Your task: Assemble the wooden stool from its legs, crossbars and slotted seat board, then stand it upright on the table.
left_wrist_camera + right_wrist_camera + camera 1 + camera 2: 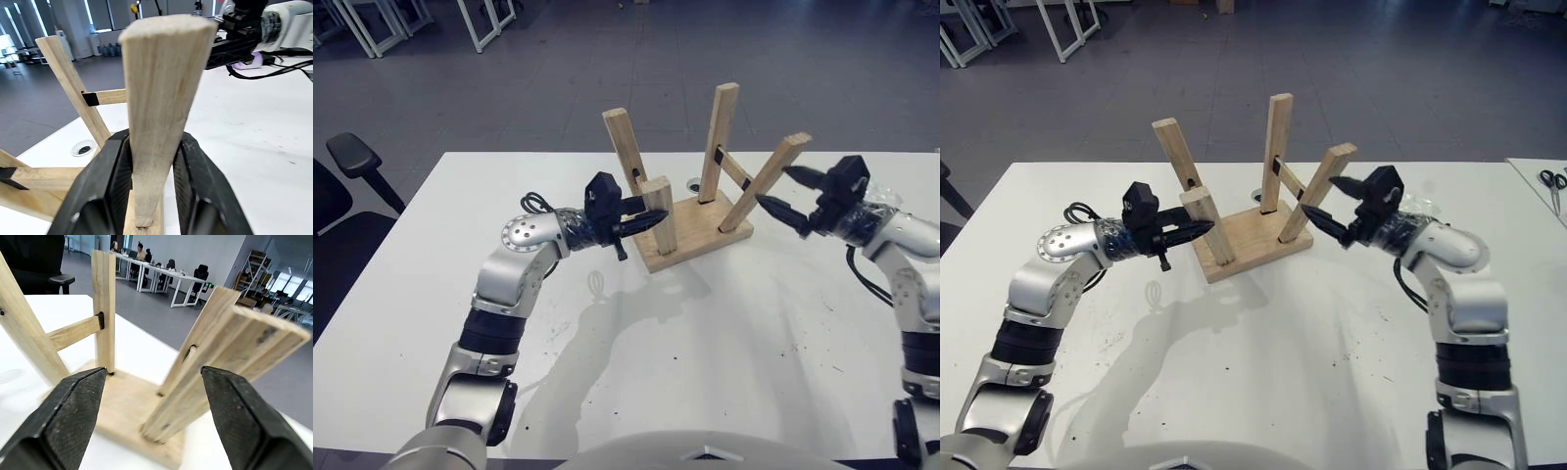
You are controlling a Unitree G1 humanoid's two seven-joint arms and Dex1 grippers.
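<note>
Stool (690, 223) sits upside-down toward the far side of the table (705, 343), seat board (1249, 253) flat on the top & four legs pointing up, prob. so legs and crossbars can be seated into the slots from above. Left gripper (656, 219) is clenched on the near-left leg (156, 98), likely steadying the assy. Right gripper (771, 186) is spread wide w/ the leaning near-right leg (215, 372) just beyond its fingertips, no contact visible; seems lined up to grab & straighten it. Flip upright not yet done.

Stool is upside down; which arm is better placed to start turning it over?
Probably left: the left gripper is shut on a stool leg, while the right gripper has open jaws near another.
</note>
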